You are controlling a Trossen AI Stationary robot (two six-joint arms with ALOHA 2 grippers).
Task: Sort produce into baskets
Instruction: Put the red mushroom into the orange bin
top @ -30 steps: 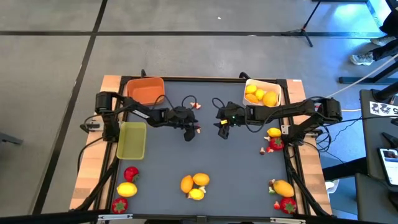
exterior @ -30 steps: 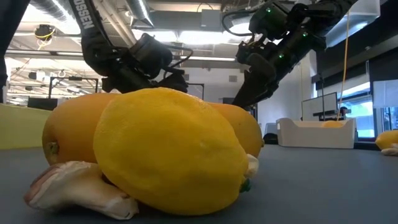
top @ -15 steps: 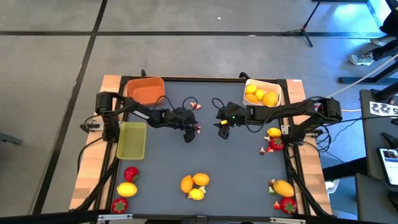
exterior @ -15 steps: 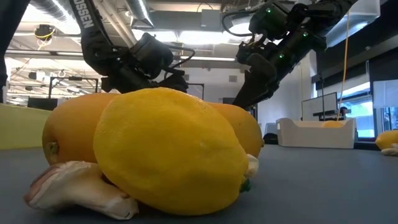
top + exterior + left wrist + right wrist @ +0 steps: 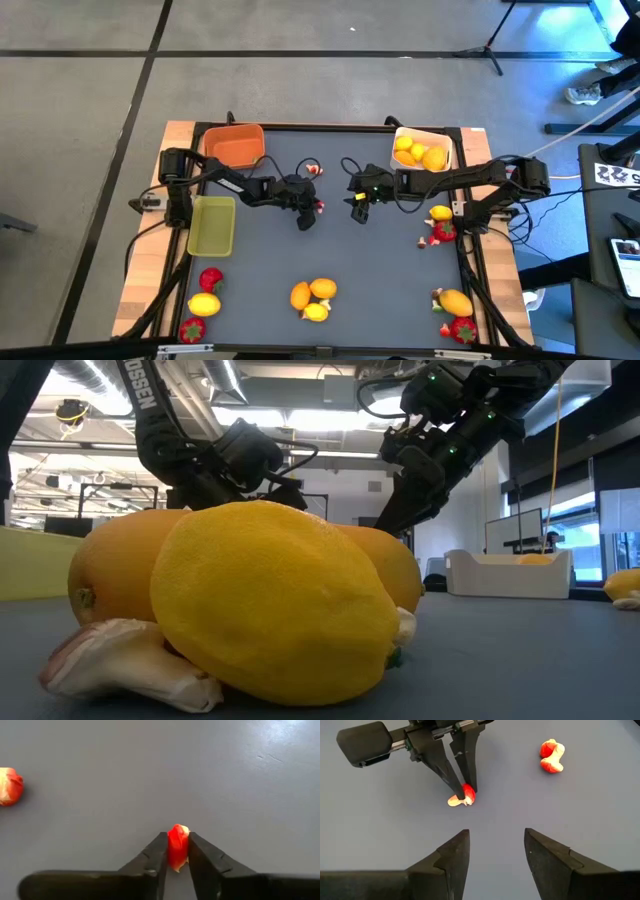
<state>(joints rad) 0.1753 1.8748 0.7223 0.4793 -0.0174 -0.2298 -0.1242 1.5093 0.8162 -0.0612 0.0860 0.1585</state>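
Note:
My left gripper (image 5: 312, 207) is near the table's middle, shut on a tiny red-and-pale bit (image 5: 177, 846); the bit also shows in the right wrist view (image 5: 462, 798). A second bit (image 5: 313, 169) lies on the table just beyond it. My right gripper (image 5: 358, 206) is open and empty, a little to the right of the held bit, fingers (image 5: 455, 854) pointing toward it. The orange basket (image 5: 235, 146) is at the far left. The yellow-green basket (image 5: 212, 224) is at the left edge. The white basket (image 5: 421, 150) at the far right holds yellow citrus. My left gripper pinches the bit's red part (image 5: 176, 840) between its two fingertips. The fingers (image 5: 451, 775) slant down at it from the table's left. The bit's pale end (image 5: 454, 801) sticks out below the tips, at the table's surface; whether it rests there I cannot tell.
Citrus and pale bits (image 5: 314, 295) lie in a heap at the near middle and fill the low view (image 5: 270, 600). Strawberries and lemons lie at the near left (image 5: 205, 295), the near right (image 5: 455, 305) and the right edge (image 5: 440, 225).
My left arm has moved only very slightly, its gripper closing on the bit. My right arm has kept still.

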